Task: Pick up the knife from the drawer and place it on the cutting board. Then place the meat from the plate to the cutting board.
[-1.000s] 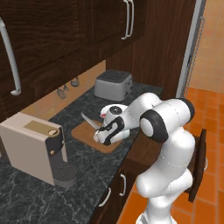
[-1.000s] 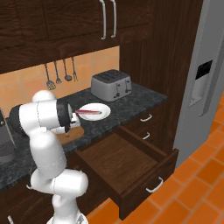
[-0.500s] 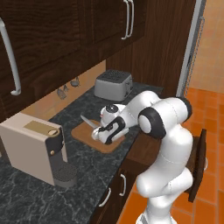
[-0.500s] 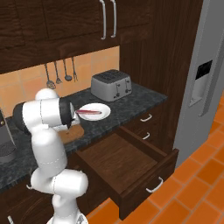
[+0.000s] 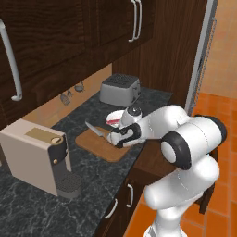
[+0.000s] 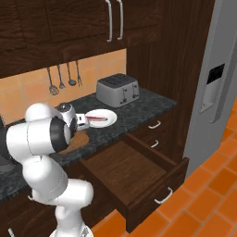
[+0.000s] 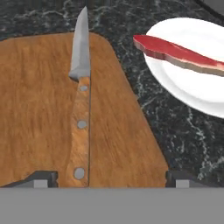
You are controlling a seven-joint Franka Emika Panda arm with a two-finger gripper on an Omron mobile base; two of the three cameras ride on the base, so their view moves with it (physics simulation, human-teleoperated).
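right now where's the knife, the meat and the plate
knife (image 7: 80, 118), hand view, on its wooden handle, lying on the board
meat (image 7: 177, 54), hand view, middle of the red strip
plate (image 7: 197, 89), hand view, bare white surface below the meat

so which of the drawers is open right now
The big top drawer under the counter, pulled far out with its inside showing. The two smaller drawers beside it, nearer the fridge, sit shut.
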